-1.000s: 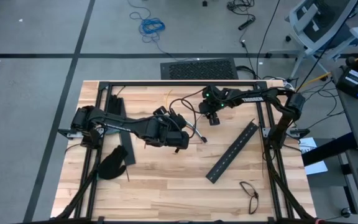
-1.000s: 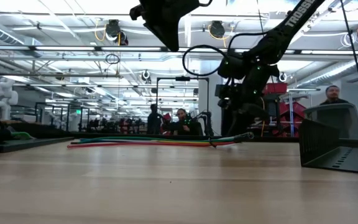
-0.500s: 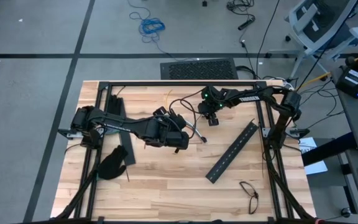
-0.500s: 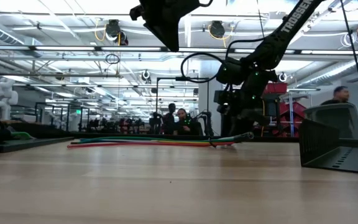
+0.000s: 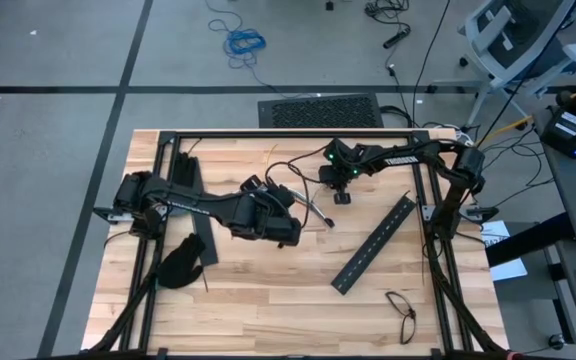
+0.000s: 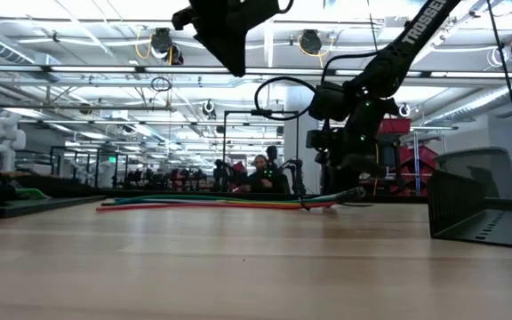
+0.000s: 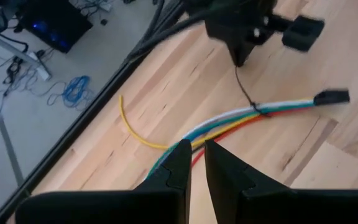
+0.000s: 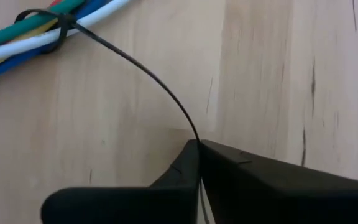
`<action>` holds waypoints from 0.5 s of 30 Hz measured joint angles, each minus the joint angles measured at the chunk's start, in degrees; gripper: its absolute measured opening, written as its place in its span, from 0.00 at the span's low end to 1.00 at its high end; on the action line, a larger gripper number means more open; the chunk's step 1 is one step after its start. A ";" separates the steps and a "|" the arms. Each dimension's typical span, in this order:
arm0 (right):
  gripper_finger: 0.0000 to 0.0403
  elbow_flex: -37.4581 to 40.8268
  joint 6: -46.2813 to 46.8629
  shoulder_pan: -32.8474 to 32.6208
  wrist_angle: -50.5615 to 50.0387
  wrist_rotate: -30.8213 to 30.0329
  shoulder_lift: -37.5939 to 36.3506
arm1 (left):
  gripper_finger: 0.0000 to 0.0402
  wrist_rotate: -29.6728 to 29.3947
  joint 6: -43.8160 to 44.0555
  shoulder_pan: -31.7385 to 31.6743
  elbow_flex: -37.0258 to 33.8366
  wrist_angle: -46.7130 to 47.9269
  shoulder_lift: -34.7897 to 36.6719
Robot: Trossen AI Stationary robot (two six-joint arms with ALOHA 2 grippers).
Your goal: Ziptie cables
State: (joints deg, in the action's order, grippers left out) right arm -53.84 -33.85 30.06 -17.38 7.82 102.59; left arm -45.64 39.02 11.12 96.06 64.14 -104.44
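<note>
Under the left arm's dark body in the high view, most of the cables [image 5: 313, 212] are hidden; only a short stretch shows at the table's middle, running toward the right arm and ending in a small dark tip. From the low view they lie flat on the table [image 6: 238, 267] as one long horizontal bundle of red, green and other colours, their dark-tipped end showing in front of the right gripper. Whether the left gripper [image 7: 194, 163] holds anything is hard to make out: in its wrist view the two dark fingers stand almost together above the bundle, a thin slit between them, and the cables pass beneath.

A ziptie [image 8: 142, 68] is looped around the bundle near the cables' tipped end, and its thin dark tail curves away from the loop across the bare wood. The right gripper [image 8: 197, 149] has its fingers closed on that tail, the strip disappearing where the fingertips meet.

The right arm reaches in from the table's right edge toward the centre, its wrist bent downward above the cables' end. The left arm stretches from the left edge across the table, raised off the surface. A loose yellow wire [image 7: 135, 127] curls on the wood just beside the bundle.
</note>
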 joint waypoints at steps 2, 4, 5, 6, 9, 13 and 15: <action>0.01 0.00 3.19 0.27 -0.90 1.01 -0.02 | 0.11 -0.56 1.87 0.72 -0.49 1.19 -0.04; 0.01 0.00 6.81 0.38 -2.17 2.46 -0.45 | 0.11 -1.20 4.02 1.18 -1.92 1.24 -0.01; 0.01 0.07 8.59 0.42 -2.87 3.58 -0.87 | 0.11 -1.30 5.02 1.32 -3.08 0.89 0.02; 0.00 0.14 10.30 0.44 -4.11 4.82 -1.52 | 0.11 -1.34 6.27 1.38 -4.30 0.75 0.02; 0.00 0.46 13.47 -0.03 -7.06 8.91 -4.16 | 0.11 -1.49 9.33 0.90 -9.04 -1.81 -0.04; 0.00 0.28 15.17 -1.23 -8.34 13.10 -8.27 | 0.11 0.55 7.68 -2.03 -16.96 -16.66 -0.04; 0.00 0.28 15.21 -2.16 -8.41 13.10 -9.35 | 0.11 6.00 2.92 -4.36 -20.61 -28.43 -0.04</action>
State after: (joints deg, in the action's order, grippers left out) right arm -53.56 -18.63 27.91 -25.78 20.93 93.24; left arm -39.65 41.94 6.76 75.45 35.72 -104.49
